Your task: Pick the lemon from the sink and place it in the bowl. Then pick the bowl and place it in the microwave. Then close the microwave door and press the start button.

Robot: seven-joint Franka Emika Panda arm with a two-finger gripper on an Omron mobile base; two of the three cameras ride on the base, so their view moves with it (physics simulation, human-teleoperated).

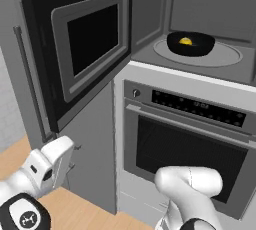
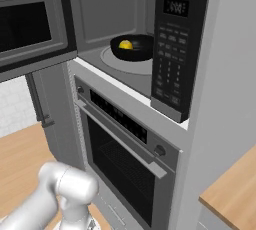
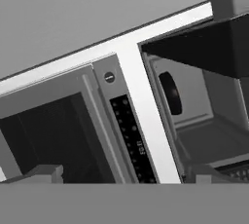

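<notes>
- The bowl (image 1: 190, 44) sits on the microwave (image 1: 200, 4) turntable with the lemon (image 1: 185, 41) inside it, so picking and loading look done.
- The door (image 1: 75, 49) stands swung wide to the left, its window facing the room; closing it appears to be the step in hand.
- The gripper (image 1: 64, 166) hangs low, below the door's bottom edge and near the grey cabinet panel; its jaws are spread wide and carry nothing, as suits a push rather than a grasp.
- The hand view is rolled and looks past the oven (image 3: 53, 135) toward the bowl (image 3: 171, 93) in the cavity.
- The control strip (image 2: 175, 44) at the right waits for the start press; the door must shut first.
</notes>
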